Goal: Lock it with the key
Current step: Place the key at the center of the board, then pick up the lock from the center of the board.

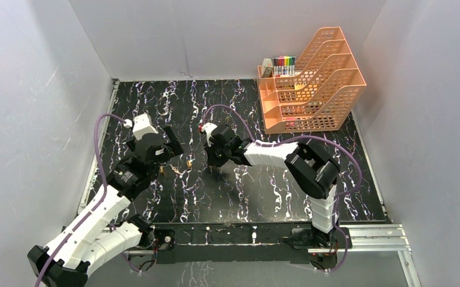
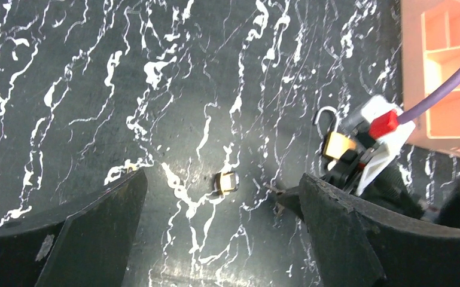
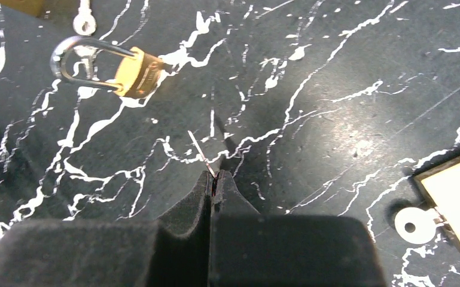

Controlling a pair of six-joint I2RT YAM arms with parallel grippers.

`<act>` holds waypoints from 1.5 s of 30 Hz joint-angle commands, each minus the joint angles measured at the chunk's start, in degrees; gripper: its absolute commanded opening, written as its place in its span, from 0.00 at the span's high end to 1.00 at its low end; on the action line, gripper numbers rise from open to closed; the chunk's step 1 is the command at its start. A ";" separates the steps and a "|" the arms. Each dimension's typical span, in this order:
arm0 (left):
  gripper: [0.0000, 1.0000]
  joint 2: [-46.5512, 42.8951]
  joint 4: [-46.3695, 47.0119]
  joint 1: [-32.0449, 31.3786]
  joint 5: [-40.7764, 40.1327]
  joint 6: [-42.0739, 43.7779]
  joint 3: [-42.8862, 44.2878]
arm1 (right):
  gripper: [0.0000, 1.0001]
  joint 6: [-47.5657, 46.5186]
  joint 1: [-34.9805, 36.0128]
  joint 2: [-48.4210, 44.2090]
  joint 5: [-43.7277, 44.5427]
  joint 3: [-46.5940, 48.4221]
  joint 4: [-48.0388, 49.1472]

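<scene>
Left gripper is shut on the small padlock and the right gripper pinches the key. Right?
Not quite. The left wrist view shows the left gripper open, its fingers apart and empty, high above the table where the small padlock lies. The right gripper does pinch the key.

desk [image 1: 275,197]: black, white-veined marble pattern | file rack [image 1: 311,89]: orange mesh, tiered, far right corner of desk | markers [image 1: 284,64]: coloured, at rack's back left | walls [image 1: 215,36]: plain white
</scene>
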 commanded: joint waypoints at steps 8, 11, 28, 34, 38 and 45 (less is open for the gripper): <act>0.02 -0.80 0.92 0.69 2.54 1.95 -5.36 | 1.00 0.14 -0.18 4.23 1.96 6.15 0.15; 0.02 -1.15 0.93 0.77 2.62 1.78 -5.83 | 1.00 -0.18 -0.21 5.73 1.85 7.56 -0.49; 0.02 -1.39 0.75 0.78 2.85 1.70 -5.97 | 0.58 -2.60 -0.52 3.43 3.77 10.01 -1.45; 0.02 -0.31 1.55 0.78 3.68 1.60 -6.46 | 0.11 6.53 -3.93 -5.28 33.27 6.46 -7.73; 0.02 -0.58 1.41 0.78 3.76 1.69 -6.55 | 0.14 15.25 -9.04 0.88 38.40 11.06 -19.06; 0.02 -0.06 1.54 0.80 4.07 1.73 -6.59 | 0.12 17.25 -10.08 4.38 36.73 12.54 -18.57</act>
